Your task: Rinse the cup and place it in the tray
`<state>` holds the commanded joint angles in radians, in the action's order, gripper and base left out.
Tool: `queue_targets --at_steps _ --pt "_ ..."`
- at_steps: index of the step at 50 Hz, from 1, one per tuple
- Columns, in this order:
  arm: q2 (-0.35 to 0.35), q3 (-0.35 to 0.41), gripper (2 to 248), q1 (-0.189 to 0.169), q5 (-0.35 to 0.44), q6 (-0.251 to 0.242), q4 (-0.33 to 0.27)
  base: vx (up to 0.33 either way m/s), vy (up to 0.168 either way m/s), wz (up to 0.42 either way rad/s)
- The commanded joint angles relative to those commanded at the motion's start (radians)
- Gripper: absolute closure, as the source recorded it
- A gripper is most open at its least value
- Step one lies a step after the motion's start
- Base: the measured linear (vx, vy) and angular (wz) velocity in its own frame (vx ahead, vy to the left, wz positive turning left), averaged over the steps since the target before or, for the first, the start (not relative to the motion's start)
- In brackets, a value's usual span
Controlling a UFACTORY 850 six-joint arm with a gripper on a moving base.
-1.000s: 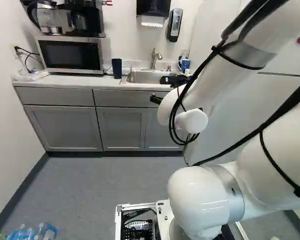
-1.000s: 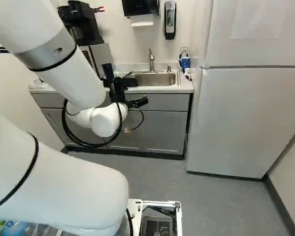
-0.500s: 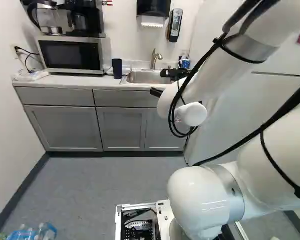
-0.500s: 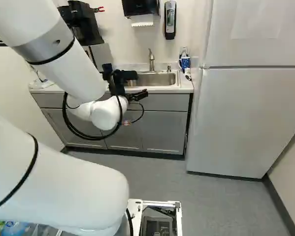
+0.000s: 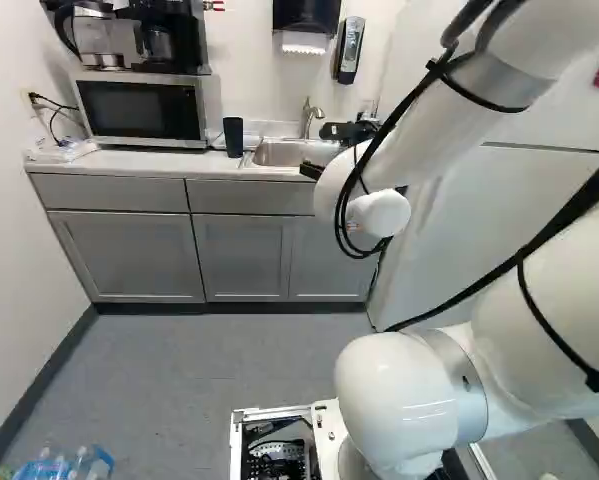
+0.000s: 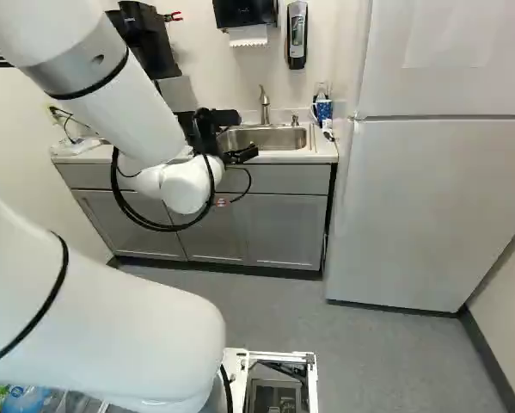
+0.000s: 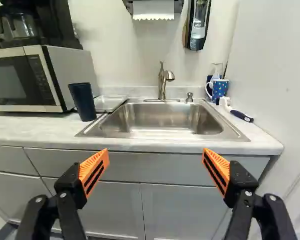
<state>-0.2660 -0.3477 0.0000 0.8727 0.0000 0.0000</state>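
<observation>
Apparently pre-grasp: cup not yet picked up, sink unused

Step in hand, imo, is the approach. Tall dark-blue tapered cup stands upright on the pale counter, just beside the rectangular steel sink, on its microwave side; prob. the one to rinse. Shallow clear tray sits behind the cup, by the sink's back corner, prob. the drop-off. Black gripper w/ orange pads is spread wide, nothing btwn, in front of the sink. Next move, I'd say: shift to the cup's side of the sink, line up the pads round the cup, then close.

Vs. 1 s ago: base unmoved; white arm's wrist has risen in front of the sink, gripper w/ it. Cup unchanged, same spot by the sink
</observation>
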Motion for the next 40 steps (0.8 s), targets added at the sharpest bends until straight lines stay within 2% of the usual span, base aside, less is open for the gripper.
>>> queue_targets --at_steps 16,40 --pt "0.01 -0.045 3 0.0 -0.008 0.0 0.0 0.0 0.0 0.0" --pt "0.023 -0.11 3 0.0 -0.062 0.0 0.0 0.0 0.0 0.0"
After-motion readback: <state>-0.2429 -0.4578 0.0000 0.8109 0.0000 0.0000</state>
